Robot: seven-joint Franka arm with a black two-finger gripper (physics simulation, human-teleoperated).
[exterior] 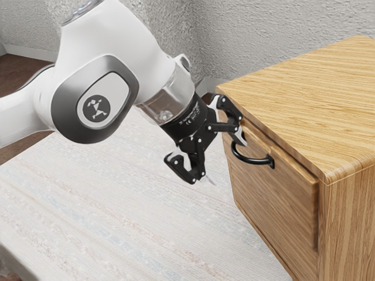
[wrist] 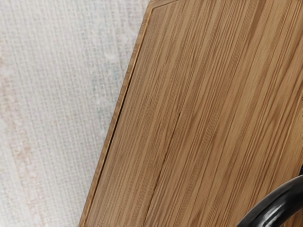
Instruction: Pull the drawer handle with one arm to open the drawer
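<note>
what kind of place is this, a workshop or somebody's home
Most likely a simulated room in a home, not a workshop: a wooden cabinet with a drawer and black handle, a pale woven rug in front of it, and a rough plastered wall behind.

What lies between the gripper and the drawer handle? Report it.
Nothing. In the exterior view the open gripper hangs right beside the black drawer handle, with no object between them; whether they touch cannot be told.
</note>
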